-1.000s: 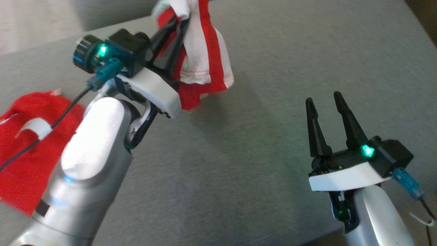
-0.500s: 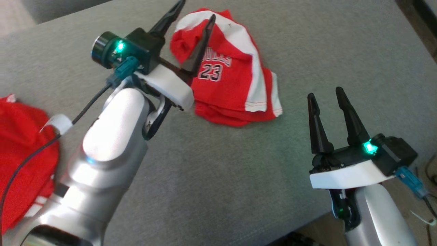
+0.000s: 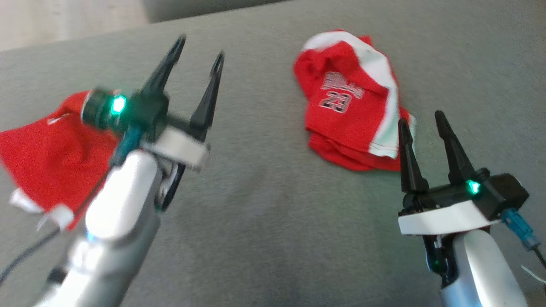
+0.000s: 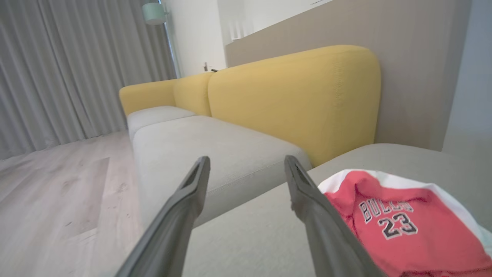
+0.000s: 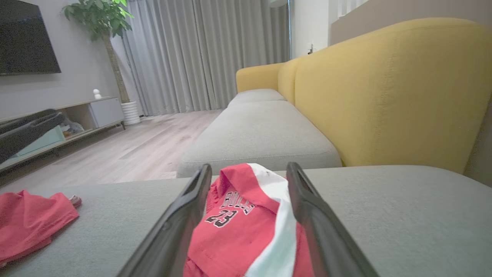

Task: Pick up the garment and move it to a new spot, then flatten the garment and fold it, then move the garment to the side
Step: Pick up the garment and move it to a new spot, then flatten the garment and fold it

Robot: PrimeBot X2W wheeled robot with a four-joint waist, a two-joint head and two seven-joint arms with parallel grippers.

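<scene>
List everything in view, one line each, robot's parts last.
Bulls 23 garment: one, red and white, crumpled on the grey seat
second garment: one, red, far left on the seat
seat: one, grey, under both garments
sofa back: one, yellow, beyond the seat
curtains: one set, grey, far wall
plant: one, green, beside the curtains
television: one, black, on the wall
left hand: one, dark, open, empty, above the seat
right hand: one, dark, open, empty, lower right

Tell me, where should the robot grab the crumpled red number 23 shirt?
Probably the white-trimmed hem at the near right corner of the shirt. It lies on top of the bunched layers as a free edge, and the open right gripper sits next to it, so coming down from the robot's own side looks easiest.
</scene>
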